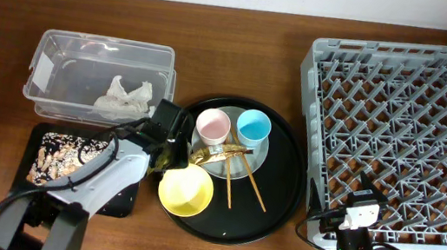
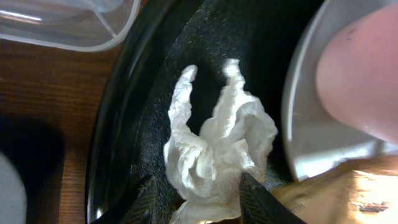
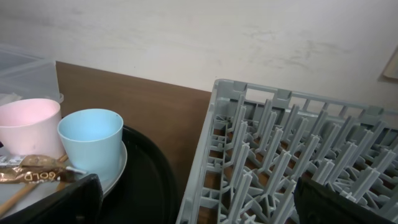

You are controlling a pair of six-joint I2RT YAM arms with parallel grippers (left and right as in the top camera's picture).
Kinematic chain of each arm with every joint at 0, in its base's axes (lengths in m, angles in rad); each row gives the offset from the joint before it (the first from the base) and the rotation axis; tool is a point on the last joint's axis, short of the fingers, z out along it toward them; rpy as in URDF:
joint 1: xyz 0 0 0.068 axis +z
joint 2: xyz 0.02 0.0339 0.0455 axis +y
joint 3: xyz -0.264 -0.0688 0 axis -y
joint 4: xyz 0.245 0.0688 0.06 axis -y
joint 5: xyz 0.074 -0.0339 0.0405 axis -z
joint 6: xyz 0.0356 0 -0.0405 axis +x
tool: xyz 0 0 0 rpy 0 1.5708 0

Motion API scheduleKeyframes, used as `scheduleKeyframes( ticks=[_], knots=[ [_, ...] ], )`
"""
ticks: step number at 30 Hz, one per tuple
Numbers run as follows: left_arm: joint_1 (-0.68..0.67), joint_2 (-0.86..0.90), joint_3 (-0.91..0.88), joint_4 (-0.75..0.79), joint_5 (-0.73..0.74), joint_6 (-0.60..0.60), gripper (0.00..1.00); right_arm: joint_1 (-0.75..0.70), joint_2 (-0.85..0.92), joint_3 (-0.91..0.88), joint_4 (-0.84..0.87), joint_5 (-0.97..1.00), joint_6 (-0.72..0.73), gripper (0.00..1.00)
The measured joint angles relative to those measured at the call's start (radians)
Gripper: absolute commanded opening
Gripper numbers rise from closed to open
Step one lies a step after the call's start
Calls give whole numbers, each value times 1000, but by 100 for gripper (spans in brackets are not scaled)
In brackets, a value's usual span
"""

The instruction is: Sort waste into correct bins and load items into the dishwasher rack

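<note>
Left gripper (image 2: 198, 185) straddles a crumpled white napkin (image 2: 217, 143) lying on the round black tray (image 2: 155, 74), just beside the grey plate (image 2: 305, 124); whether the fingers (image 2: 254, 200) clamp it cannot be determined. Right gripper (image 3: 199, 199) stands fully open and empty at the near edge of the dishwasher rack (image 3: 298, 155).

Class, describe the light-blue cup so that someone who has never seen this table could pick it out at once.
Find the big grey rack on the right; left of it lies a round black tray. Two small cups stand side by side on its grey plate: take the light-blue cup nearer the rack, not the pink cup.
</note>
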Motion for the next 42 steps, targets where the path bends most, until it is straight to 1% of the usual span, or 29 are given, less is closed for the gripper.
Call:
scheduleKeyframes(
  ticks=[1,3,5,11,14,16,19,22,24,25,27,29,30,31,33,35,37,38,39,41,42],
  knots=[
    [0,6,0,4,0,-1,26,0,0,0,0,0,0,99],
    [0,21,0,14,0,-4,12,0,0,0,0,0,0,99],
    [0,28,0,17,0,-5,1,0,0,0,0,0,1,99],
    [0,5,23,5,-1,-1,0,0,0,0,0,0,0,99],
    [0,-87,88,-18,-26,0,0,0,0,0,0,0,0,99],
    [0,-158,140,-27,-61,0,0,0,0,0,0,0,0,99],
    [0,-249,186,-30,-160,18,2,0,0,0,0,0,0,99],
    [33,-286,192,-16,-254,31,2,0,0,0,0,0,1,99],
    [77,-272,192,10,-293,34,5,0,0,0,0,0,1,99],
    [133,-234,192,64,-313,36,10,0,0,0,0,0,0,99],
    [190,-171,192,145,-314,38,26,0,0,0,0,0,0,99],
    [233,-95,193,196,-303,47,67,0,0,0,0,0,1,99],
    [254,-54,193,212,-291,52,73,0,0,0,0,0,0,99],
    [270,-15,193,232,-276,55,76,0,0,0,0,0,0,98],
    [292,40,193,272,-233,81,77,0,0,0,0,0,2,99],
    [298,44,194,275,-211,115,77,0,0,0,0,0,0,99],
    [296,34,216,220,-199,145,77,0,0,0,0,0,0,99],
    [291,20,241,146,-192,164,76,0,0,0,0,0,1,99],
    [284,-1,261,81,-186,173,73,0,0,0,0,0,1,99],
    [266,-62,293,-43,-175,189,57,0,0,0,0,0,0,99],
    [252,-107,305,-88,-162,192,57,0,0,0,0,0,1,99]
  ],
)
